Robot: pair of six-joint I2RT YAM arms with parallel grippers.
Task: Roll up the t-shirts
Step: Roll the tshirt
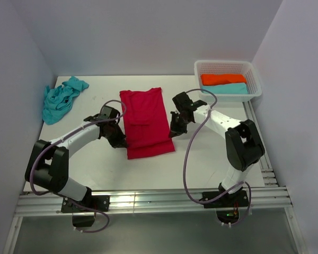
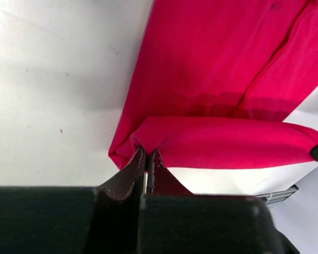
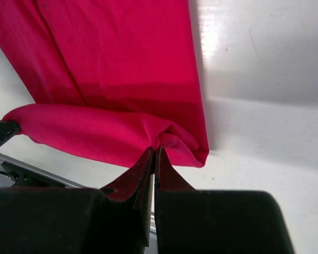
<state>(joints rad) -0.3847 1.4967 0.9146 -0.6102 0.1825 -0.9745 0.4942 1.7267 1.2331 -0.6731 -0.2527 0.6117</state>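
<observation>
No text, label, brand, number or sign legible in any view; none made out on red t-shirt [image 1: 144,121], turquoise t-shirt [image 1: 61,98], white basket [image 1: 225,66].

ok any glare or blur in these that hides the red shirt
Top external: glare strip along the near edge of the table, red t-shirt evenly lit and clear. Left wrist: table washed out at top left, left gripper dark, little detail up close. Right wrist: glare patch on the table beside the shirt, right gripper equally dark.
</observation>
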